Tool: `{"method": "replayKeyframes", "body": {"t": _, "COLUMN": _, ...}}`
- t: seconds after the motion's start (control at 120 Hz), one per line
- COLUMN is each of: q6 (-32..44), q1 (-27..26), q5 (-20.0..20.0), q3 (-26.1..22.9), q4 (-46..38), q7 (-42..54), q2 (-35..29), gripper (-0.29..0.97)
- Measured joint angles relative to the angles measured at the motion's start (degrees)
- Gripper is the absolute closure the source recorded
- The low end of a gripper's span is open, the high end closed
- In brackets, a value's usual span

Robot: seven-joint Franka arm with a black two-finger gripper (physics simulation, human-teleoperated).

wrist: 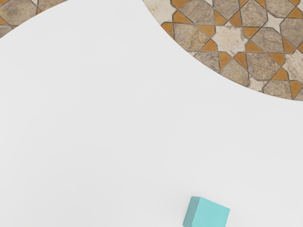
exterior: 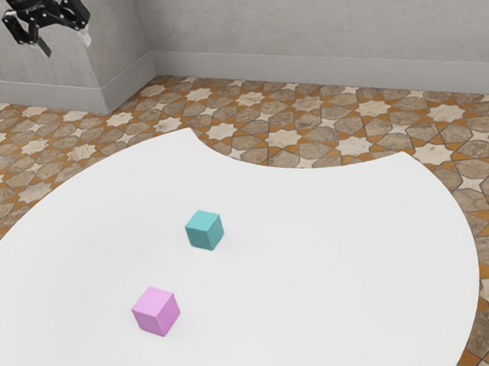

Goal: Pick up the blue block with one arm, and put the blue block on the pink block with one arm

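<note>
The blue block [exterior: 205, 229], a teal cube, rests on the white table [exterior: 336, 252] near its middle. The pink block [exterior: 155, 311] sits on the table a short way nearer the front and to the exterior view's left of the blue one, apart from it. My gripper [exterior: 65, 40] hangs high at the exterior view's upper left, far above and away from both blocks. Its fingers [exterior: 85, 36] stand apart with nothing between them. In the wrist view the blue block [wrist: 206, 213] shows on the bare white table [wrist: 104, 118], well below my hand.
The table's far edge curves inward with a notch [exterior: 294, 166], and patterned tile floor [exterior: 350, 114] lies beyond it. A grey wall with a baseboard [exterior: 302, 62] runs along the back. The tile floor [wrist: 246, 42] also appears past the table edge in the wrist view.
</note>
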Motion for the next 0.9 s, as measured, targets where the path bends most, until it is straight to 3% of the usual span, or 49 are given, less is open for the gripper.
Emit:
{"method": "replayKeyframes", "body": {"t": 0.158, "q6": -0.17, "q1": -0.73, "q5": 0.05, "q3": 0.05, "q4": 0.16, "q7": -0.43, "q2": 0.25, "gripper": 0.02}}
{"method": "replayKeyframes", "body": {"t": 0.283, "q6": -0.73, "q1": -4.89, "q5": 3.13, "q3": 0.11, "q4": 3.44, "q7": -0.93, "q2": -0.16, "gripper": 0.02}}
{"method": "replayKeyframes", "body": {"t": 0.425, "q6": -0.77, "q1": -17.89, "q5": 10.47, "q3": 2.94, "q4": 7.96, "q7": -2.15, "q2": -10.81, "gripper": 0.02}}
{"method": "replayKeyframes", "body": {"t": 0.533, "q6": -0.96, "q1": -20.29, "q5": 12.38, "q3": 3.4, "q4": 6.96, "q7": -2.93, "q2": -12.4, "gripper": 0.02}}
{"method": "replayKeyframes", "body": {"t": 0.7, "q6": -1.26, "q1": -24.49, "q5": 10.85, "q3": 3.4, "q4": 6.11, "q7": -3.78, "q2": -12.48, "gripper": 0.02}}
{"method": "replayKeyframes", "body": {"t": 0.9, "q6": -1.57, "q1": -25.15, "q5": 9.51, "q3": 3.65, "q4": 2.85, "q7": -4.58, "q2": -12.01, "gripper": 0.02}}
